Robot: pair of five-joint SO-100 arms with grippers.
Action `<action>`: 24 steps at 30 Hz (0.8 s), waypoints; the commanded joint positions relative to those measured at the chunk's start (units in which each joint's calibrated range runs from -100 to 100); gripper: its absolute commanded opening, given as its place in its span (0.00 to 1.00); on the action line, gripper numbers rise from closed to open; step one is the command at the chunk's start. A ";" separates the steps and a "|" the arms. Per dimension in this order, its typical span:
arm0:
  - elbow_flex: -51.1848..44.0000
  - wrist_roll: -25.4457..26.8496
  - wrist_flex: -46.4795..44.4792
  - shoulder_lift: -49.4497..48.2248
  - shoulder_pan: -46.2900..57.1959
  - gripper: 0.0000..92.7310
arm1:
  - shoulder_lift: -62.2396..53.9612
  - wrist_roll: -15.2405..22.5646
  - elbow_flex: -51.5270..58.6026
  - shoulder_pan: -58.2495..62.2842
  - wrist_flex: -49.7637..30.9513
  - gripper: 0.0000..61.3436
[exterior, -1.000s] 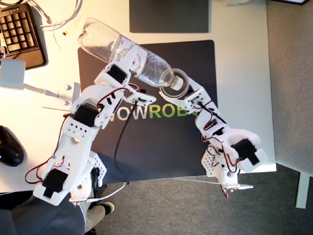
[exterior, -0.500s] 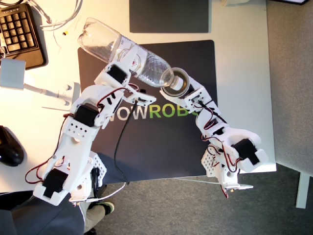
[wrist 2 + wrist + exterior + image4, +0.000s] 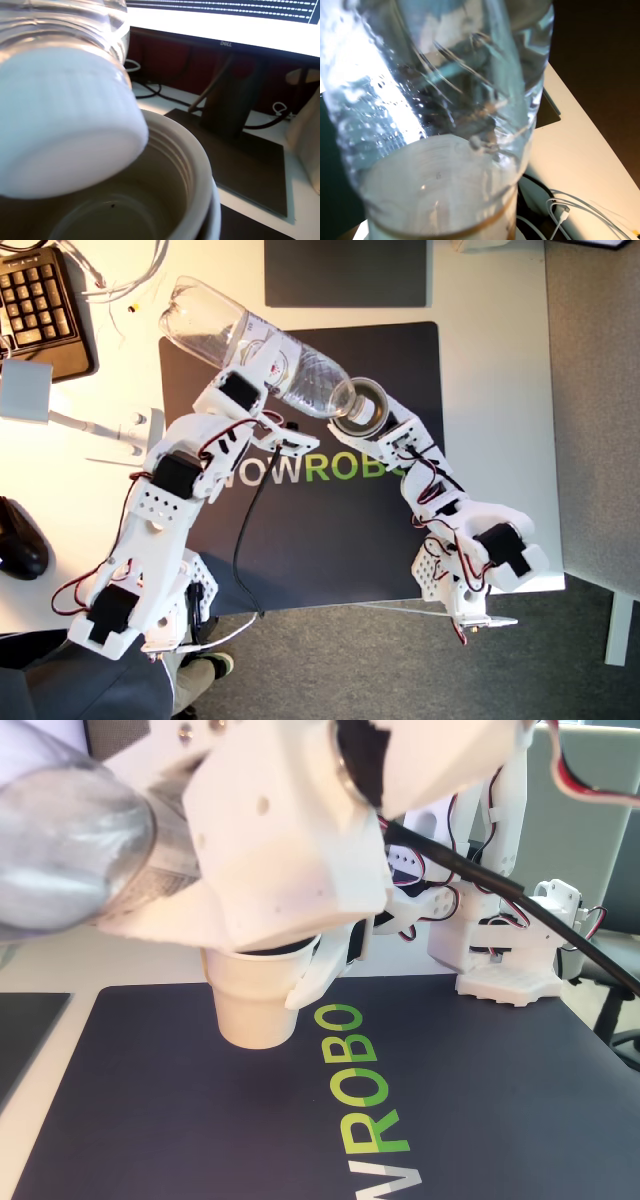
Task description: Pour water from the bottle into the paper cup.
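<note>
Over the last second nothing is shifting: the bottle point(image 3: 255, 345) is staying tilted in the upper middle of the exterior view, clenched in my first gripper point(image 3: 262, 400). Its white cap point(image 3: 65, 125) is still screwed on over the paper cup point(image 3: 360, 408), so no water is pouring. Only the second wrist view is showing that cap. My second gripper point(image 3: 385, 425) is gripping the cup, as the other view is showing.

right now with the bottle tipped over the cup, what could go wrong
The bottle's white cap looks still screwed on, so tipping further probably pours nothing. The cap sits at the paper cup's rim; pressing lower might crush or tip the cup held by my second gripper.
</note>
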 commanded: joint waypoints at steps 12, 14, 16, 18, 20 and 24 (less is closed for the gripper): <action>-3.33 1.37 -2.98 -1.87 0.17 0.00 | -0.50 -0.49 -4.23 1.11 0.34 0.00; -1.06 3.32 -3.63 -2.22 -0.48 0.00 | -0.59 -0.49 -4.23 1.11 0.34 0.00; 0.76 5.23 -5.59 -2.56 -0.09 0.00 | -0.59 -0.49 -4.23 1.23 0.34 0.00; 1.03 6.98 -6.73 -2.65 0.17 0.00 | -0.50 -0.54 -4.32 1.23 0.50 0.00; 0.76 10.01 -8.85 -2.65 0.56 0.00 | -0.50 -0.59 -4.32 1.59 0.99 0.00; 0.94 15.29 -12.43 -2.13 2.00 0.00 | -0.33 -1.03 -4.50 1.95 1.97 0.00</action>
